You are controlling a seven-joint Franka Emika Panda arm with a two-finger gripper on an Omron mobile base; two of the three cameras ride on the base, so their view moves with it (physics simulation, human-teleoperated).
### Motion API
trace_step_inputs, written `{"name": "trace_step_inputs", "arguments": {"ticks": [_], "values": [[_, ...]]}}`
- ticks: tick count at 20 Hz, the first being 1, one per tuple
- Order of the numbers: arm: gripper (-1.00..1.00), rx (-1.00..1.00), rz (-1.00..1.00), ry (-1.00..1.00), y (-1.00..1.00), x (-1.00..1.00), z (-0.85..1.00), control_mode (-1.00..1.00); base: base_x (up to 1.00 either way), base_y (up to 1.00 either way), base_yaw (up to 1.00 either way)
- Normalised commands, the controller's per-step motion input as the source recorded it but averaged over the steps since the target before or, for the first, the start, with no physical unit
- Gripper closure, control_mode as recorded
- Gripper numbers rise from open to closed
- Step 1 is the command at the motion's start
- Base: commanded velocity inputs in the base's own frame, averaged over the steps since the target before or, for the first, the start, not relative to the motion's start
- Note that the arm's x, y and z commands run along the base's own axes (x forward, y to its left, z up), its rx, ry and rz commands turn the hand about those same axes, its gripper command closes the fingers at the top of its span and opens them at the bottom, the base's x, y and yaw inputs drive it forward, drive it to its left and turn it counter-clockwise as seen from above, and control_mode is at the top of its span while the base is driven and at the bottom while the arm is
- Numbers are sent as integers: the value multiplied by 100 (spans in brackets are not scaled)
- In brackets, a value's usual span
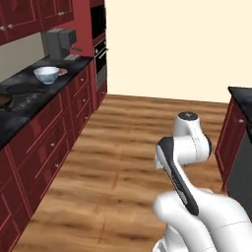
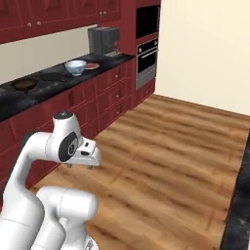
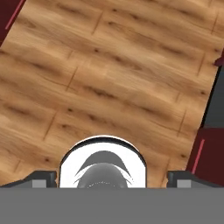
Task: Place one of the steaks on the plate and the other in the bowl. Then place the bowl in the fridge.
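The gripper (image 3: 112, 176) hangs folded in front of the base, pointing down at bare wooden floor (image 3: 109, 78); in the hand view its two dark fingertips (image 3: 41, 177) stand far apart at the lower corners with nothing between them, so it is spread wide and carries nothing. The bowl (image 1: 47, 74) sits on the dark counter (image 1: 29, 98) well ahead of the gripper and off to its left, just short of the grey coffee machine (image 1: 59, 43), and a red-rimmed plate (image 1: 62, 72) lies touching or just behind the bowl on its far side. Whether a steak lies in the bowl or on the plate is too small to tell, though the plate shows a reddish patch (image 2: 92, 65) in the right base view. A dark frying pan (image 2: 23, 84) rests on the stove nearer the gripper along the same counter. Judging by the folded arm and the open floor around it, the step in hand looks like travel between stations rather than manipulation. If the steaks are already placed, the next move calls for driving up to the counter until the bowl is within reach, then bringing the wide-open fingers down over its rim. The built-in oven (image 2: 146, 63) stands beyond the counter's far end.
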Motion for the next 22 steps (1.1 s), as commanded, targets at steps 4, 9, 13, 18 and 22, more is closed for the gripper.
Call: {"name": "trace_step_inputs", "arguments": {"ticks": [4,9,13,18,22], "values": [[-100,0,0,0,0,0,0,100,100,0,2],[-100,0,0,0,0,0,0,100,100,5,1],[-100,0,0,0,0,0,0,100,100,1,2],[-100,0,0,0,0,0,0,100,100,36,0],[-100,0,0,0,0,0,0,100,100,62,-1]]}}
